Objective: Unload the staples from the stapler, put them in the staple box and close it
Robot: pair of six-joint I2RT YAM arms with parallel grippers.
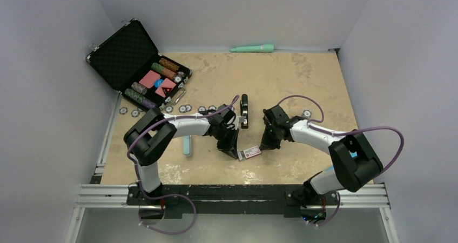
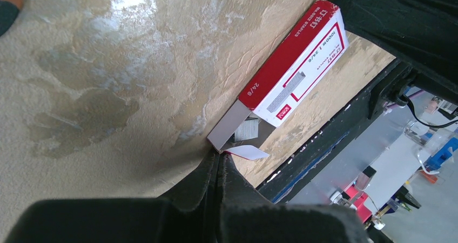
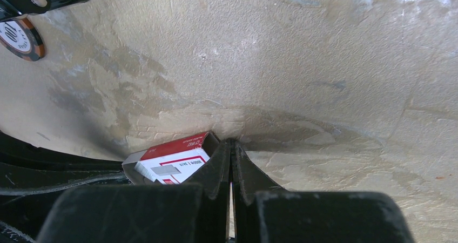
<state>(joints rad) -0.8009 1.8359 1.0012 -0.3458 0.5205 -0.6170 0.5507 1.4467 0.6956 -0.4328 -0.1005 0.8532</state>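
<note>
The black stapler (image 1: 244, 111) lies on the tan mat, just beyond and between both grippers, held by neither. A red-and-white staple box (image 1: 250, 152) lies between the grippers. In the left wrist view the box (image 2: 294, 65) has its end flaps open, and a grey strip of staples (image 2: 247, 129) shows inside. My left gripper (image 2: 220, 156) is shut, its tips touching the corner of the box's open end. My right gripper (image 3: 231, 144) is shut, its tips on the mat right beside the box's other end (image 3: 173, 159). I see no loose staples on the mat.
An open black case (image 1: 127, 51) with chips and cards stands at the back left. A row of poker chips (image 1: 183, 108) lies in front of it, and one chip (image 1: 307, 113) is near the right arm. A pale teal bar (image 1: 187, 144) lies left of the left gripper. A green tool (image 1: 252, 48) lies at the far wall.
</note>
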